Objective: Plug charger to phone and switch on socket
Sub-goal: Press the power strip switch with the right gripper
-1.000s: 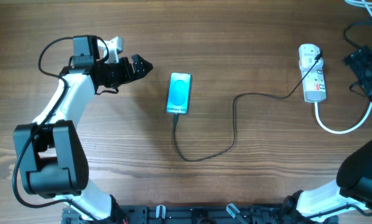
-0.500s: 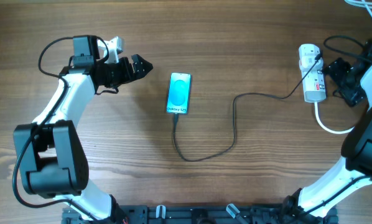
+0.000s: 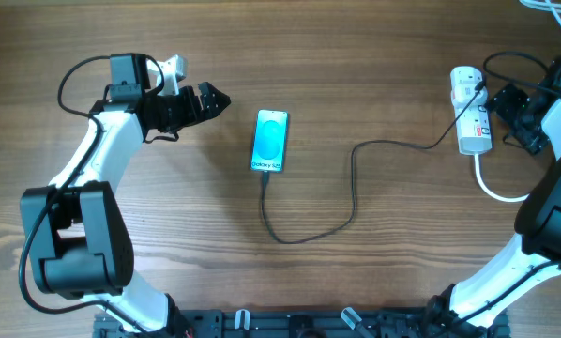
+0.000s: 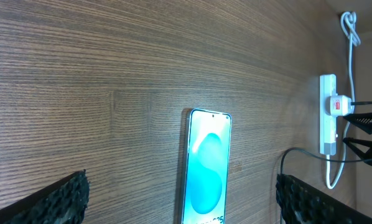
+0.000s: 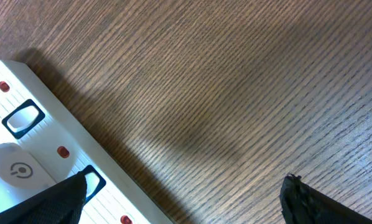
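The phone point(image 3: 270, 141) lies flat mid-table, its teal screen lit; it also shows in the left wrist view point(image 4: 206, 168). The thin black charger cable point(image 3: 354, 183) runs from the phone's near end in a loop to the white socket strip point(image 3: 470, 111) at the right; its tip sits at the phone's bottom edge. My left gripper point(image 3: 213, 99) is open and empty, left of the phone. My right gripper point(image 3: 504, 111) is open, just right of the socket; one finger hangs over the strip's rocker switch point(image 5: 24, 117) area in the right wrist view.
The socket's thick white cord point(image 3: 510, 192) curves toward the right table edge. A white adapter point(image 3: 464, 81) is plugged in at the strip's far end. More cables hang at the far right corner point(image 3: 543, 9).
My right gripper has moved left from the table's right edge to just beside the socket. The left arm, the phone and the cable have not moved.
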